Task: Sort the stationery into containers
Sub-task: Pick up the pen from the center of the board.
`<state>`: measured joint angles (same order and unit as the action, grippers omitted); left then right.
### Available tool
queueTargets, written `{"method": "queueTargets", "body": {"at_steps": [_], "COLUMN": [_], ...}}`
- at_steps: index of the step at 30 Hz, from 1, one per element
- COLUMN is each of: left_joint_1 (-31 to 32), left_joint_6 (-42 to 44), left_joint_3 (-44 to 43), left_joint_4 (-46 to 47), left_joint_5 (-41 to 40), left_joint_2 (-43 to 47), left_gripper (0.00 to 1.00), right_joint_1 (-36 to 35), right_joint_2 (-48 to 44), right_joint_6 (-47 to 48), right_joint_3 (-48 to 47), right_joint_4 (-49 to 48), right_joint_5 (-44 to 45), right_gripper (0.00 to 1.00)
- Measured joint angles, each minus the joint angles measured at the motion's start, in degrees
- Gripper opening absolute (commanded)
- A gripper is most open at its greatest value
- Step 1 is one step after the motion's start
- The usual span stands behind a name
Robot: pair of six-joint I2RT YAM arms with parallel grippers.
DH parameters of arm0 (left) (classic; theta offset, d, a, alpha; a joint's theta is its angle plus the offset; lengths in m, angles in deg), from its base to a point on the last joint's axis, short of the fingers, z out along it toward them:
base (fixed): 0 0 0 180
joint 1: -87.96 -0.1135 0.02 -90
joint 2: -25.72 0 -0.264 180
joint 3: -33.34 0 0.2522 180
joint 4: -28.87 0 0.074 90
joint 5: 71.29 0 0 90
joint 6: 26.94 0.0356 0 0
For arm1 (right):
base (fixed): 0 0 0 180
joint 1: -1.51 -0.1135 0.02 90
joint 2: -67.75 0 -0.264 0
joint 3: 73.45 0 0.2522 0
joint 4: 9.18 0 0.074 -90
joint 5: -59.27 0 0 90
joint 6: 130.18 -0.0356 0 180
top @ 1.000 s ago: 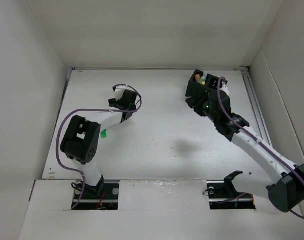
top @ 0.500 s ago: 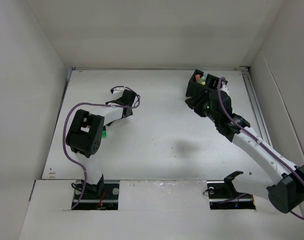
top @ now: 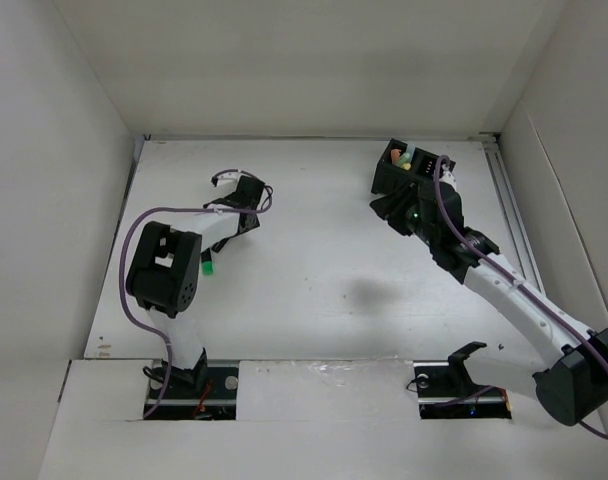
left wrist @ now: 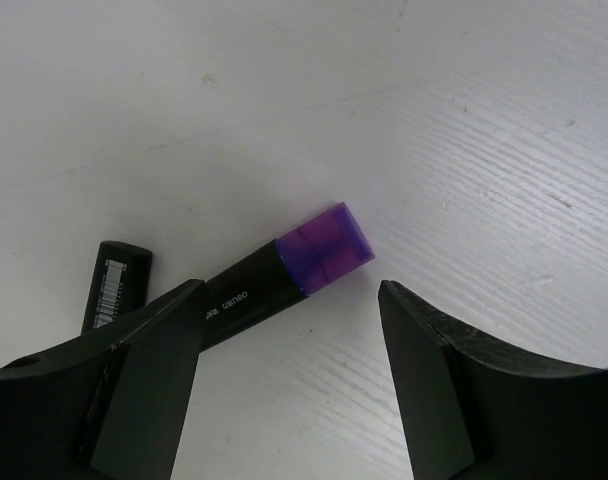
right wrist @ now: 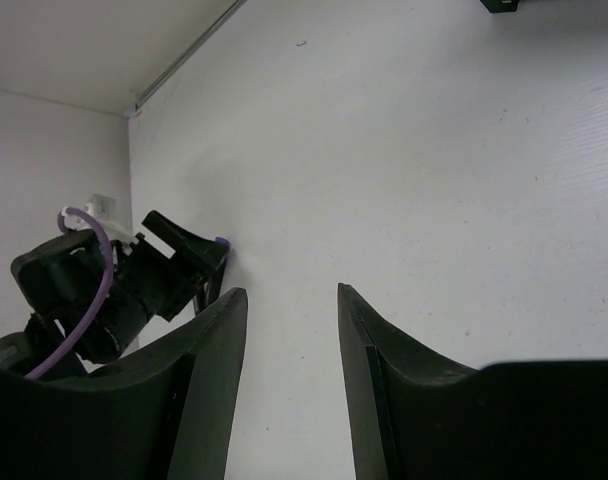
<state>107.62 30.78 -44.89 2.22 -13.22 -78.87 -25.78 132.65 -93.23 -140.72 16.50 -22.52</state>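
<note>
Since the earlier frame the left end effector [left wrist: 286, 300] has shifted a little toward the far-left corner of the surface [top: 324, 250], while the right arm has stayed put by the far-right corner.

The left end effector stands wide open and holds nothing. A black purple-capped marker [left wrist: 284, 268] lies flat between its fingers, with the barrel running slantwise under the left finger. A second black marker [left wrist: 114, 285] lies just beside it, this one with a green end.

The step in hand looks like picking up the purple-capped one. As it lies, the jaws would close nearly along its length and likely shove it. It would be better to turn the wrist so the fingers cross the barrel, then come down on the black body, not the cap, and clear of the neighbour.

The right end effector [right wrist: 289, 300] is partly open and empty — nothing sits between its fingers.

The organiser [top: 402, 160], with its 2 compartments, stands at the far-right corner and already holds some pieces. The middle of the surface is bare, so the crossing is easy. The right arm hangs just beside the organiser, though, and the side wall hems in the left edge.
</note>
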Motion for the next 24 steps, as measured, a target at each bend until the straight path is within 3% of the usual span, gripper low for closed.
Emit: {"method": "queueTargets", "body": {"at_steps": [5,15,16,17,20,24], "left_joint_1": [-0.1,-0.7,-0.7,-0.7,-0.8,-0.2], "left_joint_6": [-0.4,-1.3,-1.3,-1.4,-1.6,-1.6], "left_joint_3": [-0.7,-4.5,-4.5,-4.5,-4.3,-1.6], "left_joint_4": [-0.4,-1.3,-1.2,-1.1,-0.1,2.4], "left_joint_5": [-0.5,1.2,1.5,1.9,4.0,5.6], "left_joint_2": [1.4,-4.8,-4.8,-4.8,-4.8,-3.2], "left_gripper": [0.66,0.63,0.6,0.5,0.33,0.29], "right_joint_1": [0.0,0.2,0.2,0.2,0.2,0.2], "right_joint_2": [0.0,0.0,0.0,0.0,0.0,0.0], "right_joint_6": [0.0,0.2,0.2,0.2,0.2,0.2], "right_joint_3": [0.0,0.0,0.0,0.0,0.0,0.0], "right_joint_4": [0.0,0.0,0.0,0.0,0.0,0.0], "right_joint_5": [-0.2,-0.3,-0.3,-0.3,-0.3,-0.3], "right_gripper": [0.47,0.49,0.49,0.49,0.49,0.5]}}
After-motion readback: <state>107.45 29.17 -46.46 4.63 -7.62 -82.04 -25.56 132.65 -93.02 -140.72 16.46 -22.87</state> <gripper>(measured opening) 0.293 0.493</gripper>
